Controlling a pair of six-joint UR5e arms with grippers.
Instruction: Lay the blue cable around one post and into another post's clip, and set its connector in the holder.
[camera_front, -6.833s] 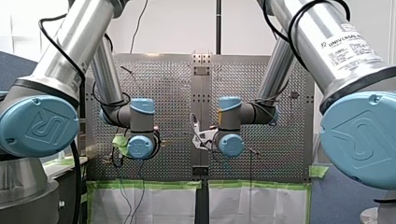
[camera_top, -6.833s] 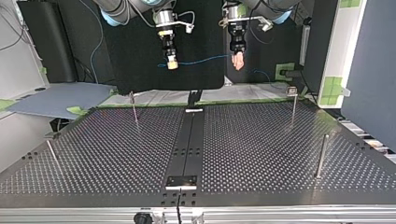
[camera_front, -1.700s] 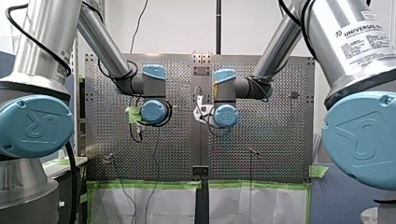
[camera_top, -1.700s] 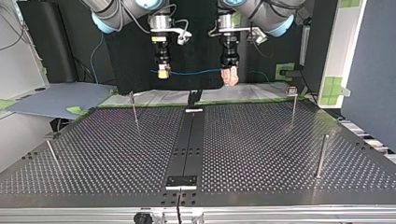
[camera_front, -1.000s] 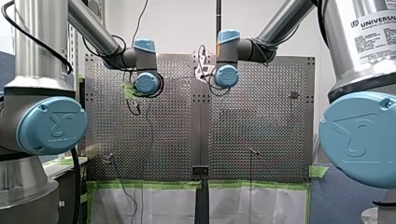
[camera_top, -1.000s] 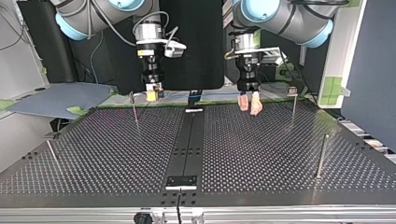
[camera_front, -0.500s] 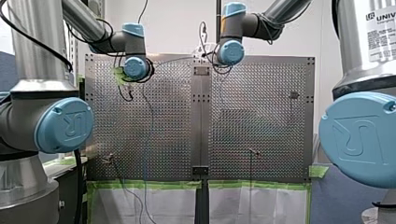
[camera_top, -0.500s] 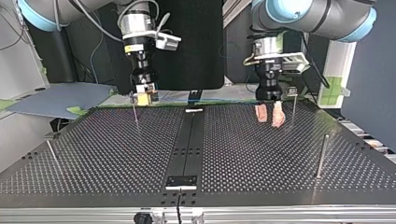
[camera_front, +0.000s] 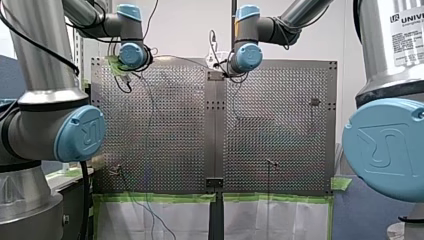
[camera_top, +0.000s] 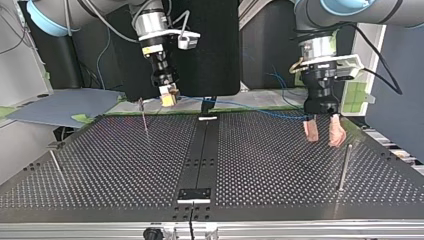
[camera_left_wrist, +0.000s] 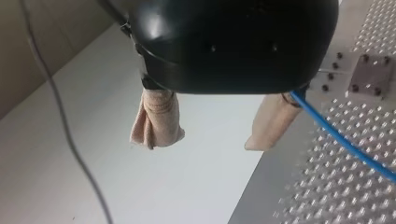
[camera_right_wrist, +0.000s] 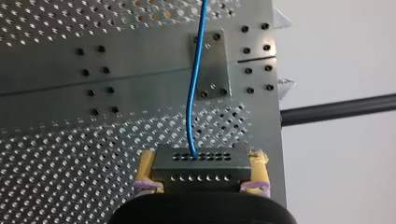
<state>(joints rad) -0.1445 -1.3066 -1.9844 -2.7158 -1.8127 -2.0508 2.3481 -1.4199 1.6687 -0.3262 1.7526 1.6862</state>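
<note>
Blue cable (camera_top: 250, 108) is strung in a slack line above the far edge of the worktop (camera_top: 280, 170), from one pincer towards the other. Its connector (camera_right_wrist: 201, 164), a black block with rows of holes, is clamped between the yellow pads (camera_right_wrist: 147, 173) of the right pincer (camera_right_wrist: 201, 171), and the cable leaves the block's top face. Held this way, the free end is kept under control, presumably so that it can be aimed at the holder later.

In the top view the right pincer (camera_top: 168, 100) is seen at the view's left, high over the worktop and just beside a thin post (camera_top: 144, 116).

The left pincer (camera_left_wrist: 205, 140) is seen with its beige-wrapped fingers (camera_left_wrist: 156, 119) spread apart and nothing clamped between them. The cable runs past the outer side of one finger, but whether it touches cannot be told. In the top view this pincer (camera_top: 325, 138) hangs at the view's right, near another post (camera_top: 344, 167) but apart from it.

No post is wrapped, no clip is filled and the connector is not yet seated, so the routing is judged to be barely begun. Slack could be lost from the open left pincer, so a fresh grip is probably needed there first.
</note>
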